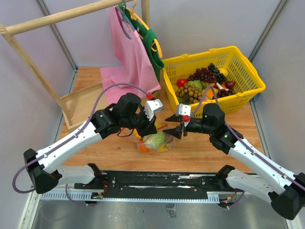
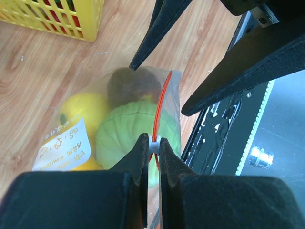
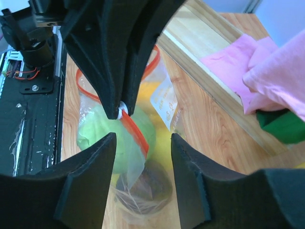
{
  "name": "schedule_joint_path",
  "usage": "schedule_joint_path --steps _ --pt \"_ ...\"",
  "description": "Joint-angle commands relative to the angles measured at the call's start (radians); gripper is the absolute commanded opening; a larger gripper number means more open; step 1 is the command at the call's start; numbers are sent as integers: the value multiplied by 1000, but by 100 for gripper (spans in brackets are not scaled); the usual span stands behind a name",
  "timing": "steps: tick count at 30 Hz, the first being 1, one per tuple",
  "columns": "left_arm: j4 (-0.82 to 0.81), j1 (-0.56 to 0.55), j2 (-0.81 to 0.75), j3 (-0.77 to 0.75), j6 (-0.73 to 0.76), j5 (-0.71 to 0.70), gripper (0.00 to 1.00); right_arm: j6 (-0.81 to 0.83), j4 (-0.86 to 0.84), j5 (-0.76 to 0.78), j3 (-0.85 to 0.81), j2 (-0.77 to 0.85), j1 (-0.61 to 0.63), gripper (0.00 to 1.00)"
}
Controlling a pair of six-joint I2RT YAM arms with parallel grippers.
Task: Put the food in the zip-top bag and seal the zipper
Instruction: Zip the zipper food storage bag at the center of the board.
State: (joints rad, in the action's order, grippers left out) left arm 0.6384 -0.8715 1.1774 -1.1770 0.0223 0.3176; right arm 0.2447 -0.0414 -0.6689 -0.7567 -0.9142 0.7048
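Pinching the white slider (image 2: 152, 143) on the filled bag (image 1: 155, 141) at the counter's (image 1: 200, 148) near middle, the left claw (image 2: 151, 140) looks midway through sealing, the right claw (image 3: 143, 138) parted beside it; next, drag the slider along the open stretch of zipper (image 2: 163, 100).

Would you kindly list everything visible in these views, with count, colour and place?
zip-top bag: one, clear, centre of the table between the arms
food: several pieces, green, yellow and dark brown, inside the bag
zipper: one, red-orange with a white slider, along the bag's edge
basket: one, yellow, back right
grape bunches: several, dark, in the basket among other produce
pink cloth bag: one, hanging from the rack
green cloth bag: one, hanging behind the pink one
wooden rack: one, pale wood, back left
table: one, wood-grain
left pincer: one, black, shut on the zipper's slider
right pincer: one, black, open, beside the bag
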Motion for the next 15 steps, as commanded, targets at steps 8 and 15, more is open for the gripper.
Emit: schedule_joint_path --steps 8,15 --pt "-48 -33 0 -48 41 63 0 66 26 -184 -81 -110 0 42" --pt "-37 -35 -18 -18 7 -14 0 43 14 -106 -67 -86 0 1"
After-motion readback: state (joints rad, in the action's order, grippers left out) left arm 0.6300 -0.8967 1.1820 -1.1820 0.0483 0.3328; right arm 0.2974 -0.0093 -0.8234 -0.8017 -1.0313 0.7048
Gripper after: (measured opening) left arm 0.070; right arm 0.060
